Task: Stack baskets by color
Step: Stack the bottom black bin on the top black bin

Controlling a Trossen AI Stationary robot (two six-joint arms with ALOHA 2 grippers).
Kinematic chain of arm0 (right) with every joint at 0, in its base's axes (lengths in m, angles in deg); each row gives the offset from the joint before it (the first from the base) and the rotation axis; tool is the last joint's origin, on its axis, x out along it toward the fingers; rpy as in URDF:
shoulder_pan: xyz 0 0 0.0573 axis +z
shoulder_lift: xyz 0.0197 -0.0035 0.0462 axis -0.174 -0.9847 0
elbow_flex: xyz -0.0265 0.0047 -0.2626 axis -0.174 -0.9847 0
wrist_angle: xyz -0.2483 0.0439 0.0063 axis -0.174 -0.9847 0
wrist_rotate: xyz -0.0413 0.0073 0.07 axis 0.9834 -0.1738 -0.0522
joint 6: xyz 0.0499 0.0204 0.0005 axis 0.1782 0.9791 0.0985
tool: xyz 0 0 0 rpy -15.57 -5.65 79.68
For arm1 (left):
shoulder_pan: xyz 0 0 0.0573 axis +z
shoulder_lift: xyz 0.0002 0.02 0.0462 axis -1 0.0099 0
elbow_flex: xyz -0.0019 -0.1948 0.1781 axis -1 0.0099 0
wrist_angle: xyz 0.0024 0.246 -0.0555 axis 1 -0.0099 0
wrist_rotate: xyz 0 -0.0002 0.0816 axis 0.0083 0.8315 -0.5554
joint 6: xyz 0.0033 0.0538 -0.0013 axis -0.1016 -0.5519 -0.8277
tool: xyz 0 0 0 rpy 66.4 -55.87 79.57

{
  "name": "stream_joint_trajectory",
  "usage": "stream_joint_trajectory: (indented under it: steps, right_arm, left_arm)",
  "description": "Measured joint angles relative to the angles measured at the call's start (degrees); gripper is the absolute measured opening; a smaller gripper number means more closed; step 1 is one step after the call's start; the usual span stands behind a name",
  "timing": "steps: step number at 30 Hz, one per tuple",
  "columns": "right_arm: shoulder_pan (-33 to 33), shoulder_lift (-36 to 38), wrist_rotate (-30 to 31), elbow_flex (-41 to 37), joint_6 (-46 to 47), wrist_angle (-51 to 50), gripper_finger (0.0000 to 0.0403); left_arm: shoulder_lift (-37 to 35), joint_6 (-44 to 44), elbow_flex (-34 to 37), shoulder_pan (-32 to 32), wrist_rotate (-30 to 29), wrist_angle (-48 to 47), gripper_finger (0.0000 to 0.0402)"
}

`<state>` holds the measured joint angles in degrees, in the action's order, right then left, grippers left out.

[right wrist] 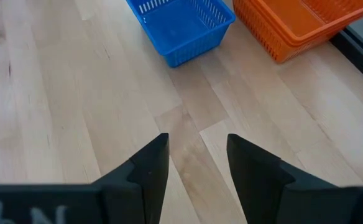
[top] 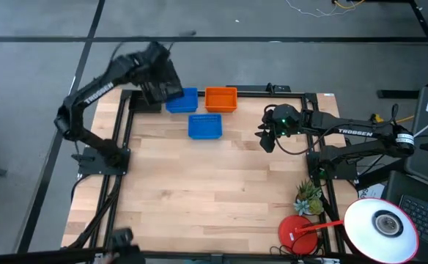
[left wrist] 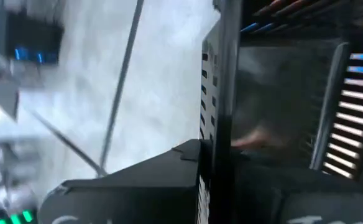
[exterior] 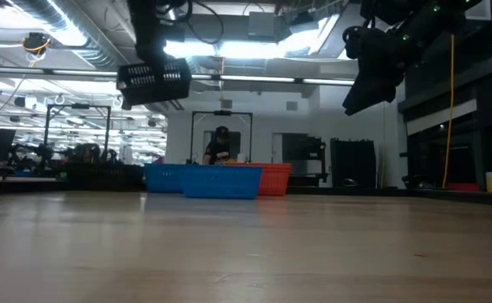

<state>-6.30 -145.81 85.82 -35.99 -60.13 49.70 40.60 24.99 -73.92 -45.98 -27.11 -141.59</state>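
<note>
So the left gripper (exterior: 155,63) is up in the air near the table's far-left corner, jaws clamped on the wall of a small black slotted plastic basket (exterior: 154,82), which hangs well above the wooden table (top: 214,191). Down on the wood at the far edge there's a bright blue slotted plastic basket (top: 204,126), another blue one (top: 182,100) just behind it, and an orange stack of the same kind (top: 221,98) right beside that. The right gripper (right wrist: 197,168) hovers over bare wood near them, fingers spread, empty. These baskets look featherlight and a bit flexy, so I'd pinch a rim or side wall, not the floppy middle.
</note>
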Motion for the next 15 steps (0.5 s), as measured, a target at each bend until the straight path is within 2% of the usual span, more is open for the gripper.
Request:
stream_joint_trajectory:
  steps: [3, 6, 8, 10, 12, 15]
  right_arm:
    - [0.0, 0.0, 0.0, 0.0, 0.0, 0.0, 0.0163]
    - [0.0, 0.0, 0.0, 0.0, 0.0, 0.0, 0.0163]
    - [0.0, 0.0, 0.0, 0.0, 0.0, 0.0, 0.0163]
    - [0.0, 0.0, 0.0, 0.0, 0.0, 0.0, 0.0163]
    - [0.0, 0.0, 0.0, 0.0, 0.0, 0.0, 0.0163]
    - [0.0, 0.0, 0.0, 0.0, 0.0, 0.0, 0.0163]
  left_arm:
    - [2.5, -10.8, -1.3, 5.6, 6.2, 0.0, 0.0000]
    - [5.7, -11.8, -1.4, 9.1, 9.9, -2.3, 0.0000]
    - [8.2, -9.4, -1.4, 10.0, 8.8, -8.1, 0.0000]
    - [11.0, -8.1, -1.4, 10.5, 5.3, -11.6, 0.0000]
    - [13.1, -9.6, -1.4, 10.6, 2.7, -9.4, 0.0000]
    - [15.6, -17.0, -1.4, 10.6, 3.0, -2.2, 0.0000]
